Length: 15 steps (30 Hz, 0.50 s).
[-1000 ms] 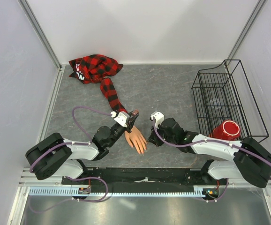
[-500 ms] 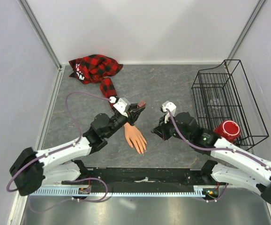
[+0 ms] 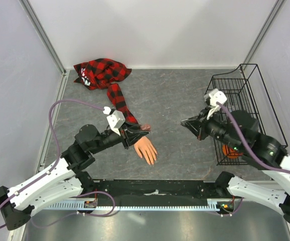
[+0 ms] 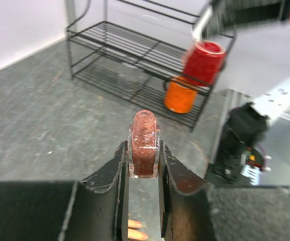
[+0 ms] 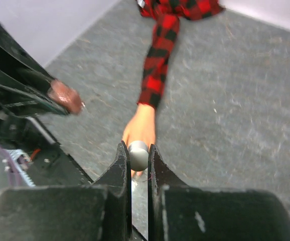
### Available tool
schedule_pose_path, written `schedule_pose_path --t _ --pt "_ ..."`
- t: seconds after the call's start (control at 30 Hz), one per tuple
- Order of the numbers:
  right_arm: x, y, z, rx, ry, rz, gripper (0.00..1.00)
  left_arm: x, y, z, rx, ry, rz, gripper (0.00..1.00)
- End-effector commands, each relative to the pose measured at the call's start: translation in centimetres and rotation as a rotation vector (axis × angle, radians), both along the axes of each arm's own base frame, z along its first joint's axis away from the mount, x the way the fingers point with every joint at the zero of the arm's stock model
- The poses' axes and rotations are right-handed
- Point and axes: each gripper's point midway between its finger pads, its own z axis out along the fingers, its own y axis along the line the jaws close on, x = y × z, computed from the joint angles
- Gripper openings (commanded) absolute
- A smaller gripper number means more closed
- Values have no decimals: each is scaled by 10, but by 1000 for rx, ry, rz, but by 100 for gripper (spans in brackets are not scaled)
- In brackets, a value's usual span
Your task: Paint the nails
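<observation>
The peach mannequin hand (image 3: pixel 146 149) lies palm down on the grey table, coming out of a red-and-black plaid sleeve (image 3: pixel 117 98). Its nails are too small to make out. My left gripper (image 3: pixel 141 130) is shut on a small reddish glitter bottle (image 4: pixel 144 145), uncapped and held above the wrist. My right gripper (image 3: pixel 187 123) is shut on the bottle's round white cap (image 5: pixel 138 154), raised well to the right of the hand. The right wrist view shows the hand (image 5: pixel 141 125) below the cap and the bottle (image 5: pixel 64 96) at left. Two fingertips (image 4: pixel 135 230) show between the left jaws.
A black wire rack (image 3: pixel 245 100) stands at the right, partly under my right arm, with a red cup (image 4: pixel 203 60) and an orange cup (image 4: pixel 180 98) in it. The bunched plaid shirt (image 3: pixel 101 72) lies at the back left. White walls close in the table.
Both arms rose and drew apart. The right gripper moved right towards the rack with the cap. The left gripper mainly rose with the bottle.
</observation>
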Motion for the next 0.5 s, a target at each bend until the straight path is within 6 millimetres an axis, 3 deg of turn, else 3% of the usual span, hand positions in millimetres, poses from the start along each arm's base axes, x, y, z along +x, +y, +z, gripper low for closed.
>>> schedule_pose_path --t 0.0,0.07,0.13,0.17,0.2,0.33,0.47 --pt "-10 11 30 -38 -10 113 0 -38 0 12 -11 63 -164 2" --pt "-17 21 56 -13 -63 193 0 -47 4 12 -17 60 -191 2" --pt "-24 36 68 -9 -72 290 0 -54 5 9 -11 52 -221 2" --pt "-28 37 88 6 -123 327 0 -54 6 9 -4 33 -224 2" --pt "-34 50 87 2 -107 405 0 -56 6 7 8 25 -233 2" --pt "-47 67 104 9 -155 559 0 -60 1 0 100 -41 -299 2" --pt "-41 82 96 -23 -144 607 0 -51 -2 -7 151 -122 -293 2"
